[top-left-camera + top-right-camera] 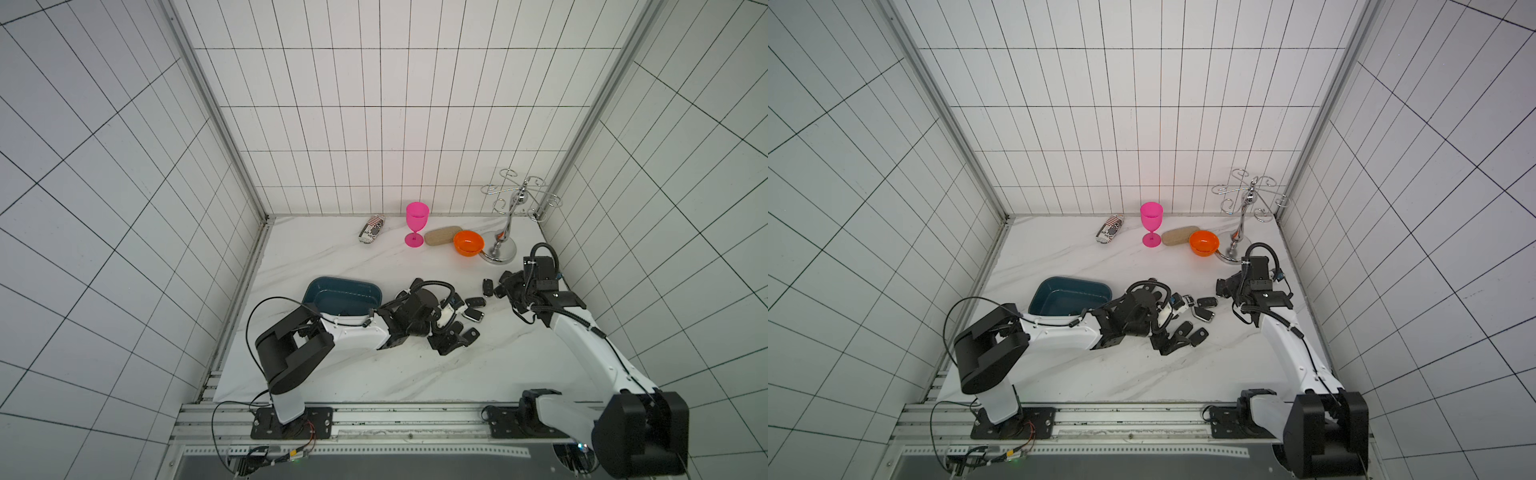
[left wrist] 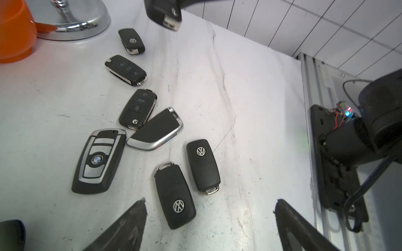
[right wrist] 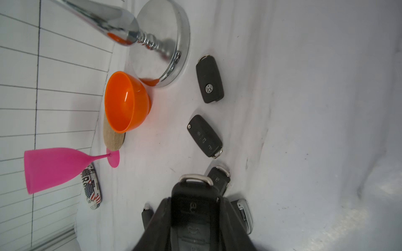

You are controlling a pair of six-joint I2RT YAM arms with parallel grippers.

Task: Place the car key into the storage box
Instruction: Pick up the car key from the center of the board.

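My right gripper is shut on a black car key whose metal loop sticks out past the fingertips. It hangs above the table at the right. The same held key shows in the left wrist view. Several more black key fobs lie scattered mid-table. My left gripper stands open low over them, with a fob bearing a round emblem just inside one finger. The teal storage box sits left of the keys, its near side hidden by my left forearm.
Along the back wall stand a patterned pouch, a pink goblet, a tan oval block, an orange bowl and a chrome rack on a round base. Tiled walls close in the table at left, back and right.
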